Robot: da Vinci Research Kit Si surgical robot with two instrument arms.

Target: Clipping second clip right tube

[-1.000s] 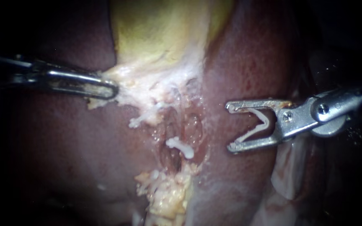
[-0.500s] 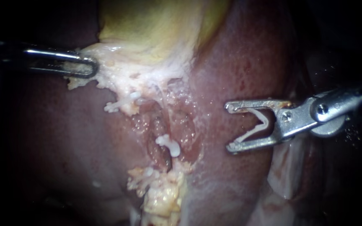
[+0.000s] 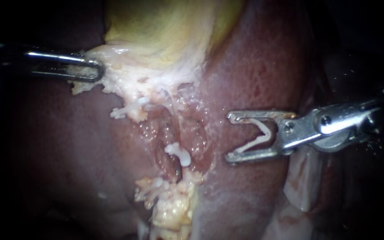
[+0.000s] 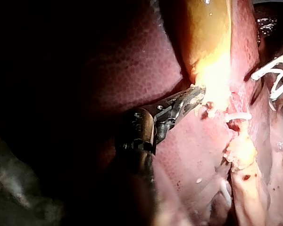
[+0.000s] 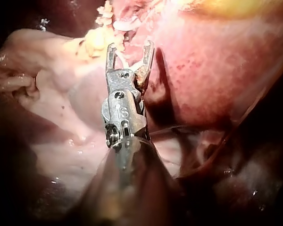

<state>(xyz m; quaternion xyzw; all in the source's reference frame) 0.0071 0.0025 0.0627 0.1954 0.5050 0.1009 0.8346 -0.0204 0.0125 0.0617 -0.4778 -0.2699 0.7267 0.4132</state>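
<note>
Endoscope view: pale tissue point(image 3: 112, 82) under the gallbladder point(image 3: 156, 26) is gripped by the claw of the left instrument point(image 3: 92, 71); a white clip point(image 3: 258, 135) is held in the spread claw of the right instrument point(image 3: 229, 137), apart from the tube point(image 3: 170, 165); left wrist view: the same grip is seen; right wrist view: the clip is seen in the claw.

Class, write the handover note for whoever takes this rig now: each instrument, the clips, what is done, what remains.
Left instrument: shut on pale tissue at the gallbladder edge.
Right instrument: holds an open loaded clip over the liver, short of the dissected area.
Done: one placed clip mid-field, another nearer the left instrument.
Left: seat the loaded clip on the target tube, which I cannot pick out here, and close.
</note>
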